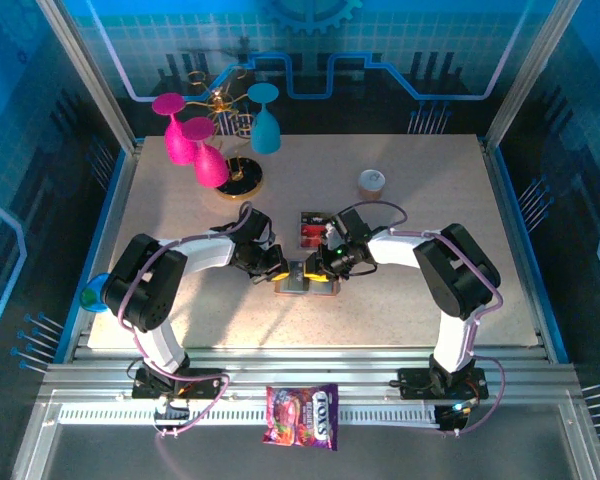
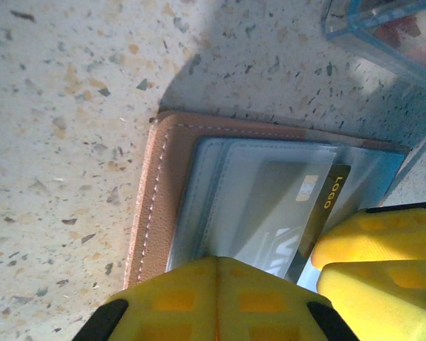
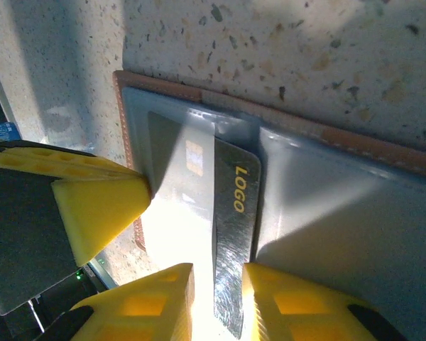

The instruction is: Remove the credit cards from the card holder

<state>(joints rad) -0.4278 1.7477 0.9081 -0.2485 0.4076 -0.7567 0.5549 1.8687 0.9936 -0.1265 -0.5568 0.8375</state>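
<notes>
**Status: dark card (image 3: 234, 213) partway out of card holder (image 2: 163, 206)**

The card holder lies open on the counter (image 2: 71, 106) between both tools. The left tool (image 2: 216, 268) is closed, empty, tips on a clear pocket. The right tool (image 3: 216, 270) is open around the dark card, marked LOGO, at its free end.

Speckled beige table (image 1: 450, 215) inside blue-lit glass walls (image 1: 20, 150).
</notes>
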